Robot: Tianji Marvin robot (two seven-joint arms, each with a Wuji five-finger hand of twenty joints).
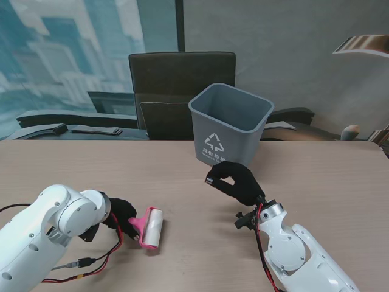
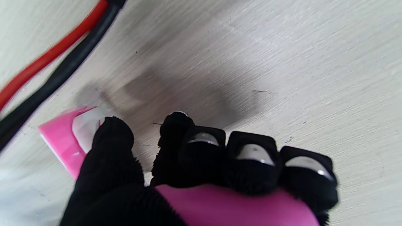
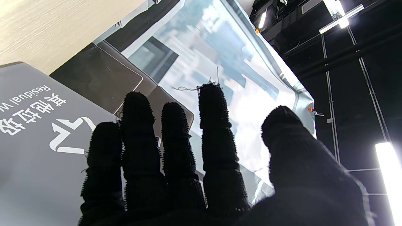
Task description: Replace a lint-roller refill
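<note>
Old-refill removal, likely just done or about to start: left hand [image 1: 121,214] clamped on pink roller [image 1: 148,227] handle, roller held above worktop [image 1: 182,182], well apart from bin [image 1: 230,125]. Right hand [image 1: 236,181] raised near bin front, fingers spread, holding nothing. Next: grip sleeve, pull off. No spare refill visible; bin contents hidden

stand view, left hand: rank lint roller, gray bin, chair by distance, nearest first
1. lint roller: in the left hand itself, pink handle gripped, above the table's left.
2. gray bin: farther from me, to the right, at the table's far edge.
3. chair: beyond the table, behind the bin.
</note>
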